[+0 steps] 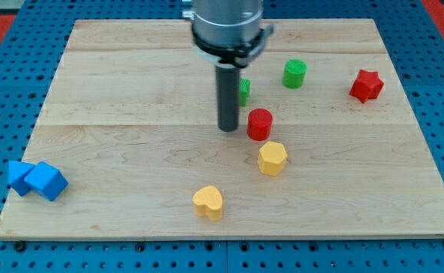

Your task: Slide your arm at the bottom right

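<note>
Eight blocks: all lie on the table [130, 83], none needing to be moved for this task.
Landmark: red cylinder [259, 123], near the table's middle.
End effector: a bare rod with no jaws, so nothing is clenched or grasped; my tip [228, 130] rests just left of the red cylinder, with a narrow gap showing.
Green block [244, 91]: just above-left of the red cylinder, partly hidden behind the rod.
Green cylinder [294, 73]: above-right of the red cylinder.
Red star [366, 86]: far right of it, slightly higher.
Yellow hexagon [272, 158]: just below it.
Yellow heart [208, 202]: below-left, further off.
Blue blocks [38, 180]: two touching, far left and lower.
Goal area: bottom right of the table, well below-right of the red cylinder.
Progress: judged barely begun; the whole slide down and right is left.
Risk: yellow hexagon sits near a straight path.
</note>
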Robot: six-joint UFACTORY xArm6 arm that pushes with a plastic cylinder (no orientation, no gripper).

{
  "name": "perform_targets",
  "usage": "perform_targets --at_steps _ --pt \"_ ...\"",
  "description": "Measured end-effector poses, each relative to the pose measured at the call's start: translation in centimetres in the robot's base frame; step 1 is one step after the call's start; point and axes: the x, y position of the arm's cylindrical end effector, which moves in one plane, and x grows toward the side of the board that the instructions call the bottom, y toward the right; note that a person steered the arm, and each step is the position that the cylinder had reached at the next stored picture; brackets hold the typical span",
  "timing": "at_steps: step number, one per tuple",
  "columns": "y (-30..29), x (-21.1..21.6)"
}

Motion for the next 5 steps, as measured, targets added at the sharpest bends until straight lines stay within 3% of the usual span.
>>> perform_targets --at_steps 2,4,5 --pt "7.5 0.0" --pt "12.0 5.9" --pt "14.1 6.6"
